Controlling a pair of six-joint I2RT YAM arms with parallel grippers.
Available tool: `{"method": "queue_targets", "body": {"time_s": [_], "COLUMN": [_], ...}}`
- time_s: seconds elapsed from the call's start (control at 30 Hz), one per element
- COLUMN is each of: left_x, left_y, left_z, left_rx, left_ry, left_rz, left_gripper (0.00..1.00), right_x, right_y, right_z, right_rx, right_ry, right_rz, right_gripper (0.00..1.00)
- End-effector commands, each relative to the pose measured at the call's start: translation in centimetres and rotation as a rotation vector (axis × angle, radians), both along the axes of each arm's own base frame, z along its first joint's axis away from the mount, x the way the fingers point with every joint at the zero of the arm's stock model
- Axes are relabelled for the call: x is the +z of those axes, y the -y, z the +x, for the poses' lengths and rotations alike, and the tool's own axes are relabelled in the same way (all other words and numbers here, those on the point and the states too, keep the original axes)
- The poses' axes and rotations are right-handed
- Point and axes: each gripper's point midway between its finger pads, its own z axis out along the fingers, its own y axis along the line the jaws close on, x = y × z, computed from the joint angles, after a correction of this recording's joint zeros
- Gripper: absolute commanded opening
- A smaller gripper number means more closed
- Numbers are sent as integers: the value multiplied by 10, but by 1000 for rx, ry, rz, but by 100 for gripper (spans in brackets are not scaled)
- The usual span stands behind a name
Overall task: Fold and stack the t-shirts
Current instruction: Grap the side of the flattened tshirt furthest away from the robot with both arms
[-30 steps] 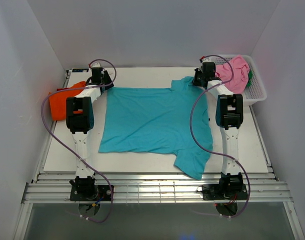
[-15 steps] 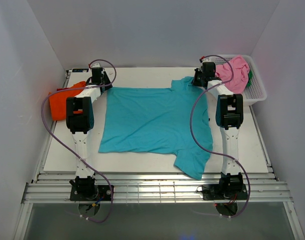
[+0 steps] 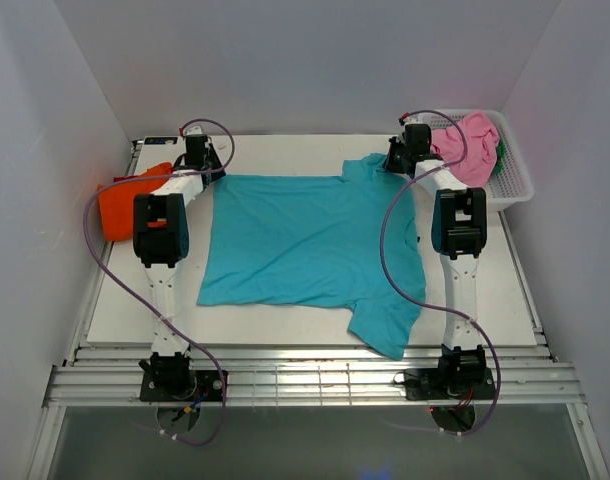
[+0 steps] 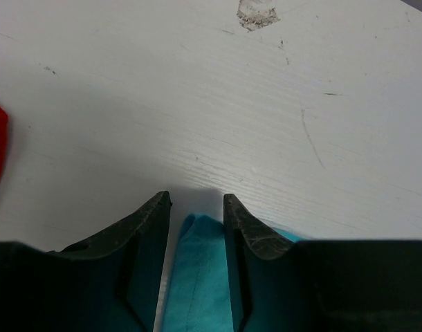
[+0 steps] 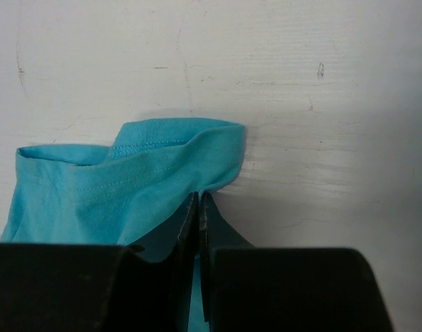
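White surface (image 3: 485, 280) is carrying the teal t-shirt (image 3: 305, 240), spread flat. My right pincer (image 5: 199, 199) is clamping its far sleeve; my left pincer (image 4: 197, 202) is straddling the far corner, narrowly apart. Next, likely: closing left, then folding.

Three soft cloth t-shirts counted for certain: one teal short-sleeved t-shirt (image 3: 305, 240), one bright orange t-shirt (image 3: 120, 205), one pink t-shirt (image 3: 470, 140). Maybe a fourth, going by one scrap of green cloth (image 3: 499, 160), too buried to call. One white plastic lattice basket (image 3: 515, 188). Two black-and-white robot arms, left arm (image 3: 160, 230) and right arm (image 3: 457, 225). One white-painted table (image 3: 285, 150).
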Motion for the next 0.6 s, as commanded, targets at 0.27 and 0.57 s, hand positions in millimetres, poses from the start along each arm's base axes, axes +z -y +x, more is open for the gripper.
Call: {"method": "queue_targets", "body": {"time_s": [0.27, 0.57], "left_x": [-2, -4], "left_y": [25, 30], "left_z": [-24, -25], "left_rx": [-51, -59], "left_ry": [-93, -107], "left_rz": [-27, -25], "left_gripper": [38, 13], "right_x": [19, 20], "right_y": [0, 0], "right_z": [-9, -12], "right_rx": [12, 13], "right_ry": [-15, -18], "right_rz": [2, 3], "right_gripper": [8, 8]}}
